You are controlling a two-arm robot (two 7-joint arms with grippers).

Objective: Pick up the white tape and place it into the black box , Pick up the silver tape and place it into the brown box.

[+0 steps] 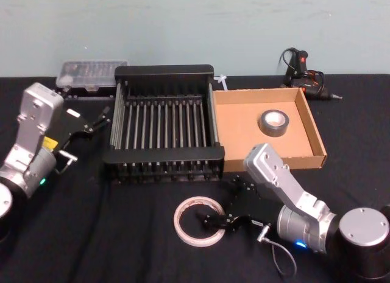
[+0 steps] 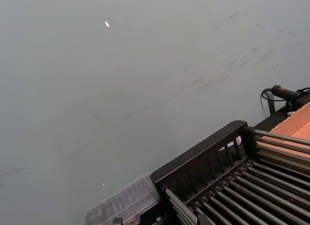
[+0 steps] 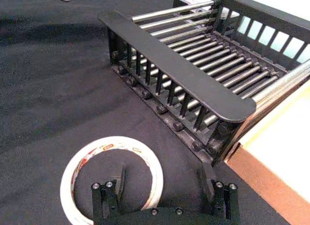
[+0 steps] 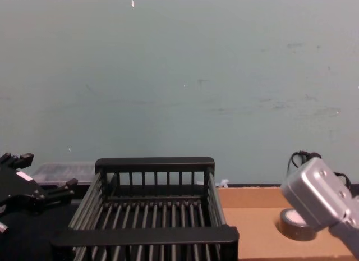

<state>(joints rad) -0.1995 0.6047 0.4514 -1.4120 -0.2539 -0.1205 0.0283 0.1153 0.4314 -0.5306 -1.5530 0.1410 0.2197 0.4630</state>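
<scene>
right claw [image 1: 214, 221] at white tape [image 1: 197, 221]; silver tape [image 1: 274, 122] in brown box [image 1: 239, 125].

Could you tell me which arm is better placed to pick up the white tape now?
The right. Its open hand is already at the white tape, straddling its rim, while the left hand sits beyond the black box.

A workshop or lab: black-draped bench [image 1: 73, 234], glue gun [image 1: 303, 73], clear parts case [image 1: 90, 75].

The silver tape [image 1: 275, 122] is sitting in the brown box [image 1: 236, 134], right of the black box [image 1: 163, 154]. The white tape [image 1: 197, 221] is lying nearer, on the table [image 1: 91, 234].
</scene>
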